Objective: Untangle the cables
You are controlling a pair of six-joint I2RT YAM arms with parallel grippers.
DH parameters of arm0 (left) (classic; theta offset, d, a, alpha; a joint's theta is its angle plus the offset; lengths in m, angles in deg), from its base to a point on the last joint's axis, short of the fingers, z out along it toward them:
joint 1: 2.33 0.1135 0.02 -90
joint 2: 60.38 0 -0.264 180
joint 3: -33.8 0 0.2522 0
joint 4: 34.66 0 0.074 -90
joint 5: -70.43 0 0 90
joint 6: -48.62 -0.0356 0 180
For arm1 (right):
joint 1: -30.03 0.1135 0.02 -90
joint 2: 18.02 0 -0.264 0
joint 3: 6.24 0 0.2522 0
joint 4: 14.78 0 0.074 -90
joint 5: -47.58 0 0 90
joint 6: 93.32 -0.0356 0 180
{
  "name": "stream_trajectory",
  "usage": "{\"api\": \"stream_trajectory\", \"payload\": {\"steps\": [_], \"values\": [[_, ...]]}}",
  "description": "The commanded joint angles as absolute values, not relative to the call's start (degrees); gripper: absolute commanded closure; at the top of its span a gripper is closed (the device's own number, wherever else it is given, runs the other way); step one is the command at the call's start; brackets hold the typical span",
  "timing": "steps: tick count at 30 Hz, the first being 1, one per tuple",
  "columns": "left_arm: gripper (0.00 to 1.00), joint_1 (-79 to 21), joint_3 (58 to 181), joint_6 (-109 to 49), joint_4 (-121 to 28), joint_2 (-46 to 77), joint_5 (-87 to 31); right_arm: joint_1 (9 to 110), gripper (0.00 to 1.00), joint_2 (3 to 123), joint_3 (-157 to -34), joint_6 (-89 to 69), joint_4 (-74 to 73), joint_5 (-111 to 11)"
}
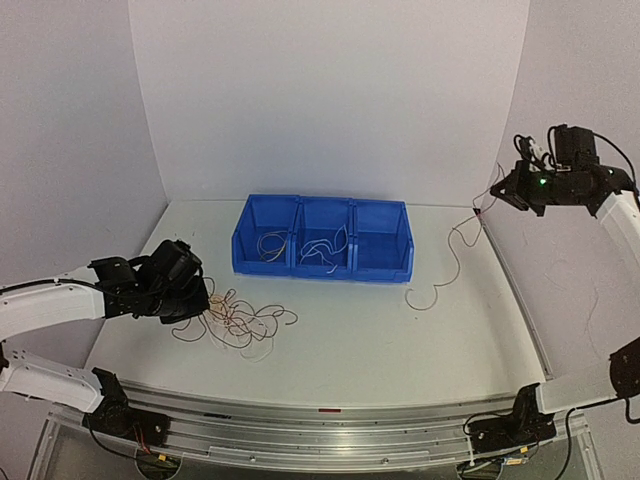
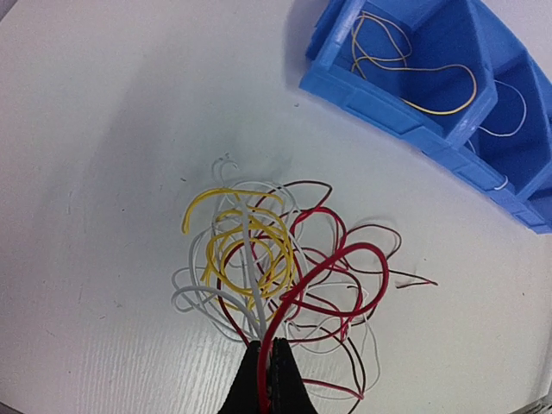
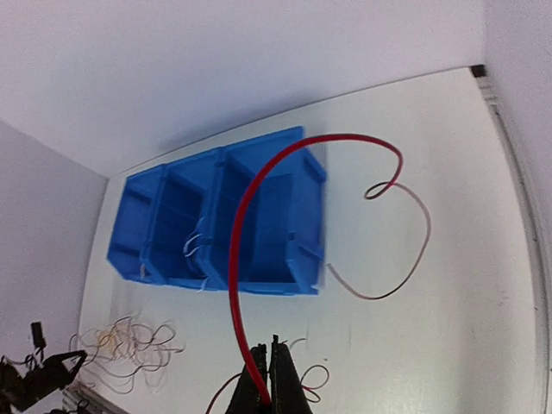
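Observation:
A tangle of thin red, white and yellow cables (image 1: 238, 322) lies on the white table left of centre. My left gripper (image 1: 200, 303) sits low at its left edge. In the left wrist view that gripper (image 2: 264, 343) is shut on a red loop (image 2: 304, 291) of the tangle (image 2: 259, 259), and a white strand runs into the same gap. My right gripper (image 1: 488, 205) is raised high at the right, shut on a single red cable (image 1: 457, 262) that hangs down to the table. In the right wrist view the cable (image 3: 237, 233) arcs up from the shut gripper (image 3: 267, 345).
A blue bin (image 1: 322, 268) with three compartments stands mid-table. Its left compartment holds a yellow cable (image 2: 431, 105), the middle one a white cable (image 1: 322, 250), and nothing shows in the right one. White walls close in the table at the back and sides.

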State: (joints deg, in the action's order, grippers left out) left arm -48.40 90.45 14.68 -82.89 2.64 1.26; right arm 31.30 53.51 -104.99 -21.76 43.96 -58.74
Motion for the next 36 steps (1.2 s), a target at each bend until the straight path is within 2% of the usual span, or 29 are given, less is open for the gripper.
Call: {"api": "stream_trajectory", "payload": {"steps": [1, 7, 19, 30, 36], "values": [[1.00, -48.2, 90.6, 9.7, -75.5, 2.7, -1.5, 40.1, 1.00, 57.0, -112.0, -22.4, 41.5, -63.8], [1.00, -48.2, 89.6, 9.4, -74.7, 1.5, -2.8, 45.6, 1.00, 66.2, -121.3, -21.8, 38.7, -61.0], [1.00, -48.2, 88.1, 10.8, -74.8, 1.2, -3.4, 46.0, 1.00, 80.3, -134.4, -21.5, 34.2, -59.6], [1.00, -48.2, 89.1, 9.8, -74.4, 3.1, -3.7, 46.0, 1.00, 89.1, -141.0, -21.8, 34.0, -59.6], [1.00, -48.3, 88.6, 10.2, -74.3, 3.0, -4.0, 46.0, 1.00, 92.5, -140.1, -22.0, 34.0, -59.9]]}}
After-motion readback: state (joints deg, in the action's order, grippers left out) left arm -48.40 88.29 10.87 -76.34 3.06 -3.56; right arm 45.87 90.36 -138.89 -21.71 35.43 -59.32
